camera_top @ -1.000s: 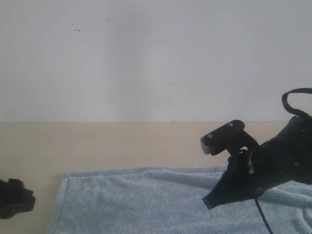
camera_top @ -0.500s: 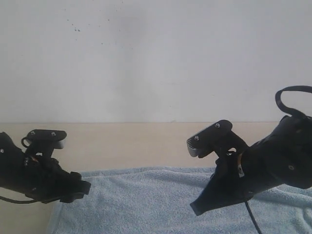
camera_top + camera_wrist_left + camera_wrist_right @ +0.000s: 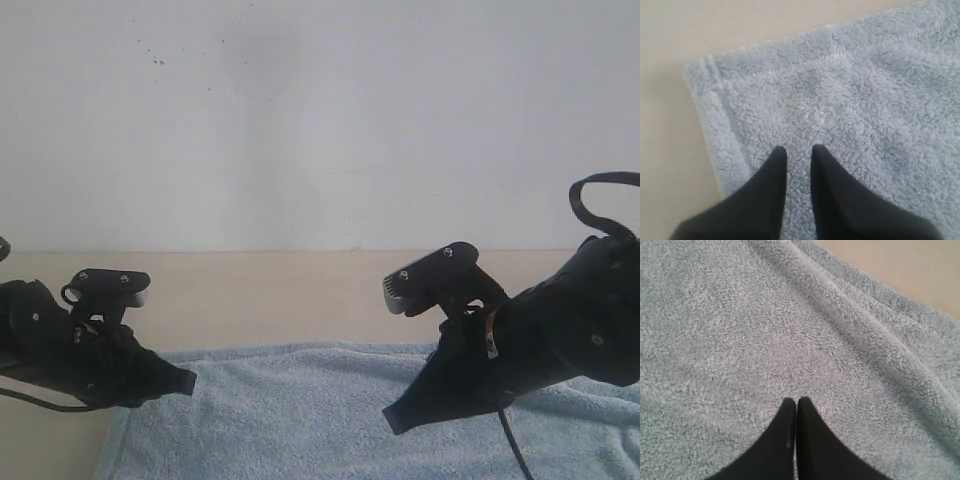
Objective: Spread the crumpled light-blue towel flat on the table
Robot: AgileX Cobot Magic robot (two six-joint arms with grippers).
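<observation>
The light-blue towel [image 3: 300, 400] lies spread out on the beige table [image 3: 280, 290], reaching past the lower and right edges of the exterior view. My left gripper [image 3: 188, 382] hovers over its left hemmed corner [image 3: 705, 70]. In the left wrist view that gripper [image 3: 799, 148] has a narrow gap between its fingers, with only towel [image 3: 850, 100] pile showing through. My right gripper [image 3: 392, 420] is over the towel's middle. In the right wrist view it [image 3: 796, 400] is shut, tips together and nothing between them, above towel [image 3: 740, 315] with long shallow folds [image 3: 880, 340].
A white wall [image 3: 320, 120] rises at the table's far edge. A strip of bare table [image 3: 670, 40] runs beside the towel's left corner and beyond its far hem [image 3: 910, 265]. A black cable [image 3: 600, 190] loops above the right arm.
The left arm came in from the left edge and now reaches over the towel's left corner. The right gripper shifted a little leftward over the towel.
</observation>
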